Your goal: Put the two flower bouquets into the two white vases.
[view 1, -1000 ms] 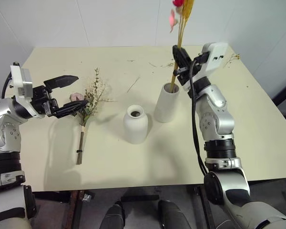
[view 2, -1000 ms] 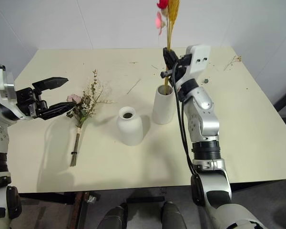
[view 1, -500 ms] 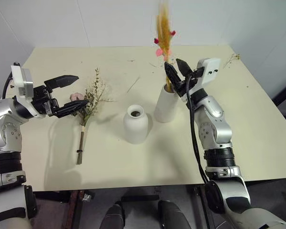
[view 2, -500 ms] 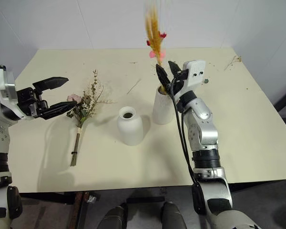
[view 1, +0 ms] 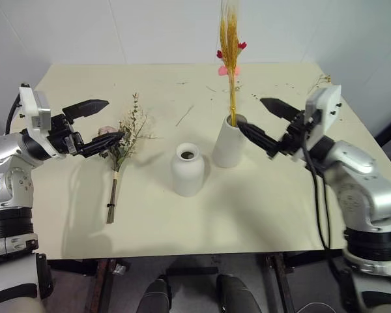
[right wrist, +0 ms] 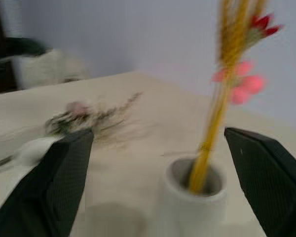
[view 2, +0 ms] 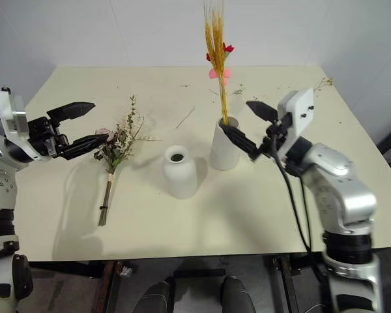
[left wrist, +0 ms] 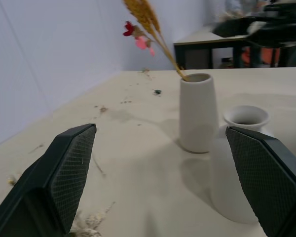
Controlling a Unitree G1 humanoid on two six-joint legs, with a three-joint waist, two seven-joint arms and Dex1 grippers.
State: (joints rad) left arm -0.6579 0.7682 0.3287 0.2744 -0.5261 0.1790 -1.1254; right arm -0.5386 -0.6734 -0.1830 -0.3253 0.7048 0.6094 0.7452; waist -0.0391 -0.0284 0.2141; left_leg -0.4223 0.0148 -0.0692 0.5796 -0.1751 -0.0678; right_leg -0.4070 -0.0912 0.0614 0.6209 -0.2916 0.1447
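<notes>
The golden-yellow wheat bunch (view 1: 231, 59) with its small red and pink blossoms stands in the tall tapered white vase (view 1: 229, 142), its stems leaning against the rim and rising well above the mouth. This vase sits near the middle of the cream surface (view 1: 182, 215). Just beside it, toward the robot's left and a little nearer the robot, stands the shorter rounded white vase (view 1: 187, 170) with the narrow neck — nothing in it.

The bushy bouquet (view 1: 120, 147) with the pink rose, white sprigs and green leaves lies flat on the surface well to the left of the two vases, its brown stems pointing toward the robot and its flower heads toward the far side.

The right hand (view 1: 264, 124) hangs just beside the tall vase on its right, fingers spread wide and holding nothing; its nearer finger reaches close to the vase wall, though whether it touches I cannot tell. In the right wrist view the tall vase and wheat stems sit between its two parted fingers.

The left hand (view 1: 99, 121) hovers over the left part of the surface with its fingers wide apart — empty — and the rose head of the lying bouquet sits at the tip of its nearer finger.

Bits of dried plant debris (view 1: 322, 80) are scattered over the far part of the surface
</notes>
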